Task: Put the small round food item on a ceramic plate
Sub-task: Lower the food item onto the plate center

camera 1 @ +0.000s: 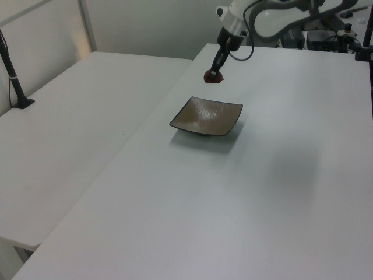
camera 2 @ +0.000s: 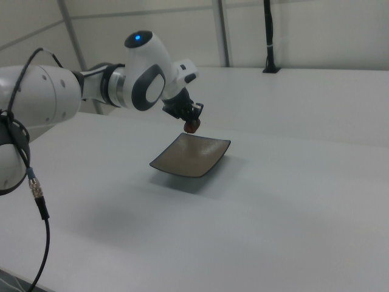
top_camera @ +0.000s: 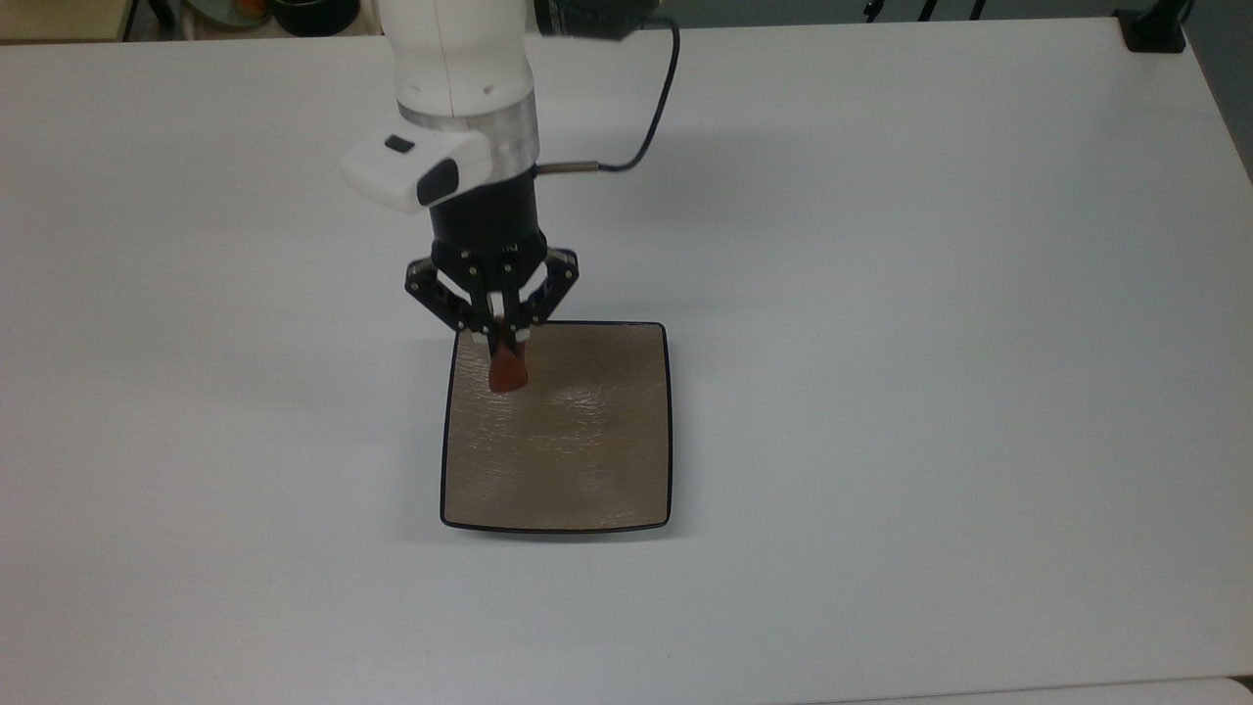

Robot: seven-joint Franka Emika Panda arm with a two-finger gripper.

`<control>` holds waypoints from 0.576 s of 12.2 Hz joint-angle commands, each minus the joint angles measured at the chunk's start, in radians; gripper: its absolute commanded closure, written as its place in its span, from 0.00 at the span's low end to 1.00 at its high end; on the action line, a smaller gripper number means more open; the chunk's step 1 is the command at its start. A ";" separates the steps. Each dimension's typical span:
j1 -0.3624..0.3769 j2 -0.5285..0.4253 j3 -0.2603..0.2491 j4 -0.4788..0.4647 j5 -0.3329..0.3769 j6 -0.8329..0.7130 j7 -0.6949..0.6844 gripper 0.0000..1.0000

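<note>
The square tan-brown ceramic plate lies in the middle of the white table. My gripper hangs above the plate's far edge, shut on the small round food item, a glossy reddish-brown chunk. In the top view the chunk sits over the plate's upper left part. The left and right views show it held in the air, apart from the plate.
The white table stretches wide around the plate. A black cable trails from the arm's wrist. A second white table adjoins on the left view's left, with a black post on it.
</note>
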 commanded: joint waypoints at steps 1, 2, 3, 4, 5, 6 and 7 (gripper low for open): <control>0.030 0.036 -0.008 -0.038 0.006 0.119 0.027 0.91; 0.033 0.050 -0.008 -0.038 0.006 0.133 0.026 0.91; 0.045 0.070 -0.008 -0.040 0.004 0.152 0.026 0.91; 0.048 0.084 -0.008 -0.041 0.003 0.168 0.026 0.91; 0.048 0.095 -0.008 -0.043 0.003 0.183 0.026 0.91; 0.050 0.107 -0.008 -0.041 0.001 0.192 0.026 0.91; 0.051 0.118 -0.008 -0.043 0.000 0.202 0.026 0.91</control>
